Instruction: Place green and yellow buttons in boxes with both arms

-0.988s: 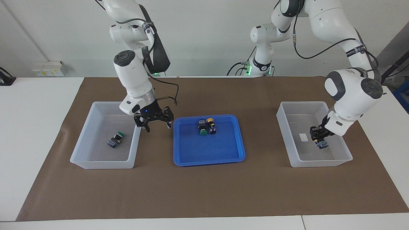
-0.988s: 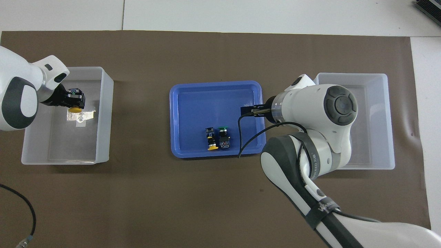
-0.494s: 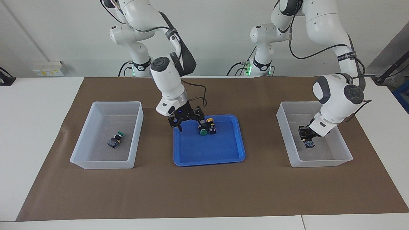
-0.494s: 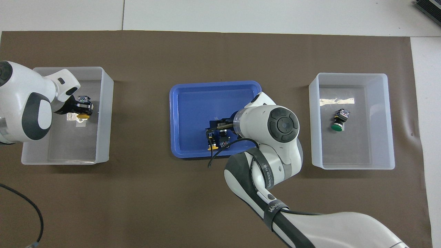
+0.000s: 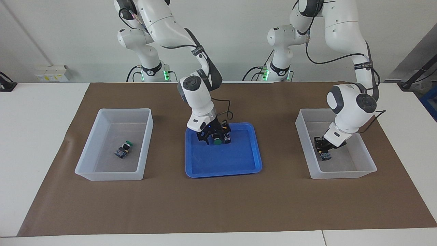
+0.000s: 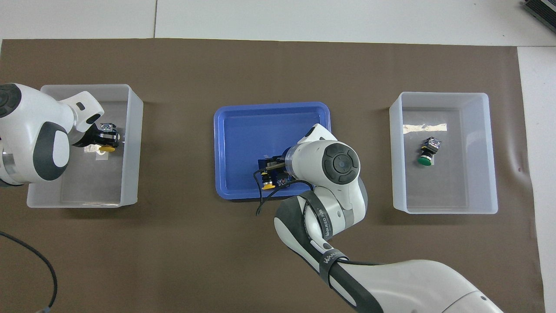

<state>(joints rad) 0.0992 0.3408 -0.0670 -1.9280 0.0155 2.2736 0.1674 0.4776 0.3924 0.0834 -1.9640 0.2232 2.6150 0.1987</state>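
One green button (image 5: 123,149) (image 6: 428,152) lies in the box (image 5: 102,112) (image 6: 443,208) at the right arm's end. My right gripper (image 5: 214,138) is down in the blue tray (image 5: 222,164) (image 6: 243,130), open, its fingers on either side of a second green button (image 5: 216,140). A yellow button (image 6: 269,186) lies beside that one; my wrist hides most of both from overhead. My left gripper (image 5: 323,148) (image 6: 102,138) reaches low into the other box (image 5: 341,174) (image 6: 74,202), shut on a yellow button (image 5: 326,156) (image 6: 105,149). Whether that button touches the floor I cannot tell.
A brown mat (image 5: 218,205) covers the white table under both boxes and the tray. My own two arms' green-lit bases (image 5: 273,71) stand at the robots' end. A black cable (image 6: 26,256) hangs from the left arm above the mat.
My right arm swung from beside its box to the tray and lowered its gripper around the green button. My left gripper sank lower in its box with the yellow button.
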